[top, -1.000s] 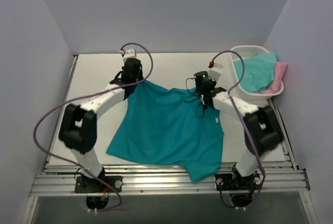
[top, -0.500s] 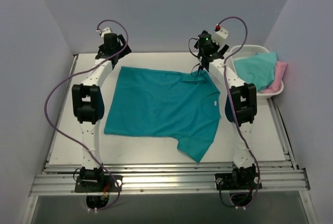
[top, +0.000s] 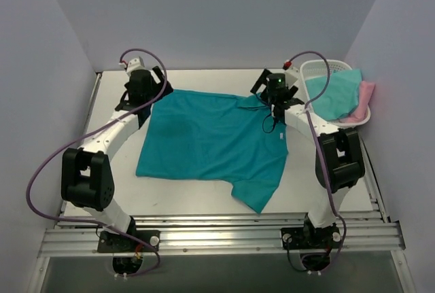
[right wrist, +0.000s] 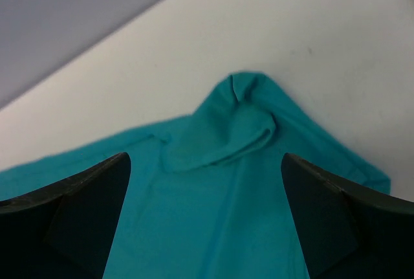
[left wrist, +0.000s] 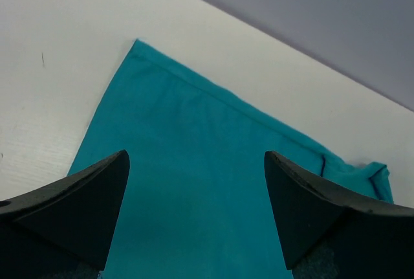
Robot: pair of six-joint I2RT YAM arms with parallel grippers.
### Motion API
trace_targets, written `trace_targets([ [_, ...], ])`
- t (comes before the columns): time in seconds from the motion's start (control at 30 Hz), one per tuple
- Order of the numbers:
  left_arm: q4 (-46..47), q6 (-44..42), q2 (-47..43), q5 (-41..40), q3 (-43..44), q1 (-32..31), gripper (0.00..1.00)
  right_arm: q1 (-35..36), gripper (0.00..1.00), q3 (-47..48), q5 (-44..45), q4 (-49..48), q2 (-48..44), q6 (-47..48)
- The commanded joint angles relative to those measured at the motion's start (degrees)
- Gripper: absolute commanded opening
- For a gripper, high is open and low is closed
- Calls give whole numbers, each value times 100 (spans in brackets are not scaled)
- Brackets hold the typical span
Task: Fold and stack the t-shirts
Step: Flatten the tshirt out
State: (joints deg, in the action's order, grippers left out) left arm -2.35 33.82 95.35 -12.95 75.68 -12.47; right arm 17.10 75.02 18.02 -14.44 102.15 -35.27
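Let go of the deep teal tee (top: 211,140), spread flat on the table (top: 177,194) now. Hovering with left fingers (left wrist: 77,208) and right fingers (right wrist: 336,214) apart, empty. Laying-out seemingly done; next, smooth crumpled sleeve (right wrist: 223,133), regrasp for folding.

One deep teal tee (top: 211,140) lies across the middle of the bench (top: 204,79). One aqua tee (top: 336,92) and one pale pink tee (top: 366,96) sit in the one white basket (top: 314,69) at the bench's far right corner, three in all. Two arms, the left arm (top: 112,133) and the right arm (top: 306,126), carry two fingers (left wrist: 71,214) each, four together.
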Motion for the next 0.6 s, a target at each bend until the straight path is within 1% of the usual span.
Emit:
trace_targets([
  [0.0, 542, 186, -244, -146, -692, -141, 94, -198, 97, -453, -1237, -367, 383, -410],
  [0.1, 665, 230, -368, -138, -1071, -256, 94, -225, 95, -410, -1485, -376, 753, -472],
  [0.2, 744, 204, -403, -164, -1283, -361, 94, -225, 94, -304, -1495, -384, 1043, -472],
  [0.57, 903, -7, -333, -243, -1529, -493, 94, -286, 92, 117, -1214, -367, 1448, -350],
])
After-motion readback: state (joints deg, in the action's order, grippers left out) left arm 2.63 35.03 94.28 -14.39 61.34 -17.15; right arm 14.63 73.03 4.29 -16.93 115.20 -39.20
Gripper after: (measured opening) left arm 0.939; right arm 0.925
